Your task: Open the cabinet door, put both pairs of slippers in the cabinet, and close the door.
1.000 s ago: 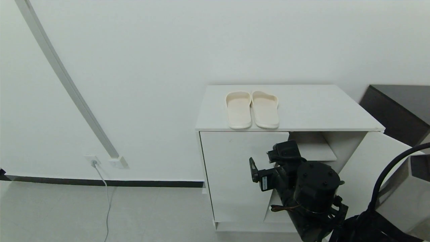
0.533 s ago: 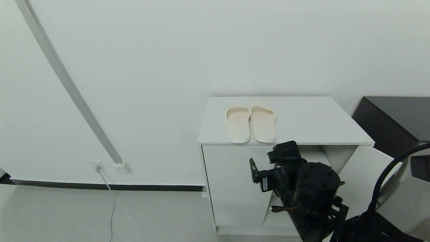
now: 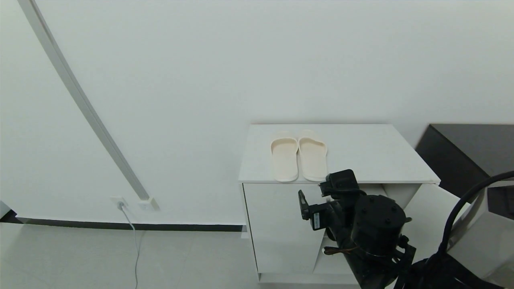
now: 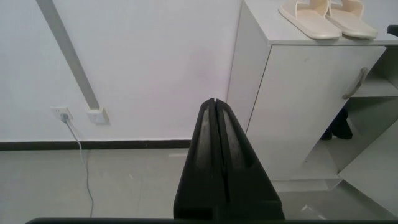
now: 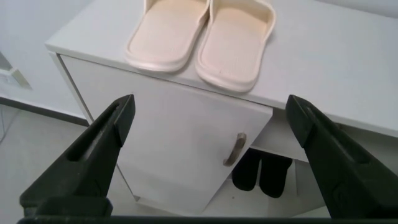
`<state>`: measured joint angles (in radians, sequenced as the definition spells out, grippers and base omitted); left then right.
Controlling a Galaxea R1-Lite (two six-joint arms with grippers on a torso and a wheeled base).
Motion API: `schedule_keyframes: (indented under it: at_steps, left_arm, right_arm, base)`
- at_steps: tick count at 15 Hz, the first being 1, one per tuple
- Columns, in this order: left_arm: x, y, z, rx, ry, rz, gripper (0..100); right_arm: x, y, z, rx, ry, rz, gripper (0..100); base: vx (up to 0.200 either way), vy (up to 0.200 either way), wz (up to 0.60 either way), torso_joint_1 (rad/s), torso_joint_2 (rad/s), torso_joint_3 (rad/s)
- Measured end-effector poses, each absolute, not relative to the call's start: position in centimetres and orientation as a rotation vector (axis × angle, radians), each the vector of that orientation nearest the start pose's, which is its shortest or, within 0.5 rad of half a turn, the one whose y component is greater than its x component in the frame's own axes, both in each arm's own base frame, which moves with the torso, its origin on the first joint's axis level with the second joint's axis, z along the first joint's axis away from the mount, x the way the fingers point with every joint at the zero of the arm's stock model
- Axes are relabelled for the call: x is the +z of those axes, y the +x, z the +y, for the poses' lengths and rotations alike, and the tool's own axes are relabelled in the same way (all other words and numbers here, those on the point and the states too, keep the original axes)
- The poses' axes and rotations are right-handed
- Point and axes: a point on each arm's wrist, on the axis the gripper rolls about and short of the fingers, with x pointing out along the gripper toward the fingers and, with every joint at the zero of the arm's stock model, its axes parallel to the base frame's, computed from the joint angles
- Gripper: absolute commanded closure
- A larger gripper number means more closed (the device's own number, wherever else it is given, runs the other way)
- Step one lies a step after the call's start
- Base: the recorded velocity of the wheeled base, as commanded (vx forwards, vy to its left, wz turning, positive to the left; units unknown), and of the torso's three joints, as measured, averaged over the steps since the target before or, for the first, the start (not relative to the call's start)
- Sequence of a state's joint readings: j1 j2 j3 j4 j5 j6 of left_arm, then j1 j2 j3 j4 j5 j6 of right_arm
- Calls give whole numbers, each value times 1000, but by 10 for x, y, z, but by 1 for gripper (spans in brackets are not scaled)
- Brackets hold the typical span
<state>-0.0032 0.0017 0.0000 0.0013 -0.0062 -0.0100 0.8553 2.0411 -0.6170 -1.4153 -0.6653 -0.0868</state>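
Note:
A pair of cream slippers lies side by side on top of the white cabinet. The cabinet's right door stands open, and the left door with its handle is closed. A pair of black slippers stands on a lower shelf inside. My right gripper is open, wide apart, in front of the cabinet just below its top edge. My left gripper is shut on nothing, over the floor left of the cabinet.
A dark piece of furniture stands right of the cabinet. A wall socket with a hanging cable and a slanted grey strip are on the wall to the left. Bare floor lies left of the cabinet.
The whole head picture has shifted: the cabinet sits lower and looks smaller, so the camera has moved. The slippers and doors have not changed.

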Motion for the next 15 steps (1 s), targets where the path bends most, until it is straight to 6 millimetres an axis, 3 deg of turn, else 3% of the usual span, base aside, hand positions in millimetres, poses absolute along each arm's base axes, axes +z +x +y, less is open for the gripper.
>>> schedule_keyframes:
  at_steps: [5,8,10,15]
  left_arm:
    - [75,-23,0,-9,-9,3,100]
    - [75,-23,0,-10,-4,3,100]
    - [75,-23,0,-10,-4,3,100]
    - [75,-23,0,-11,-4,3,100]
  right_arm:
    - [100,233,246,205,-115,5,0]
    - [105,248,254,190,-111,42,0]
    - [115,264,267,181,-106,122,0]
    - [165,287,288,134,25,263,0]
  base:
    - [0,0,0,0,0,0]
    - [0,0,0,0,0,0]
    - [0,0,0,0,0,0]
    - [0,0,0,0,0,0]
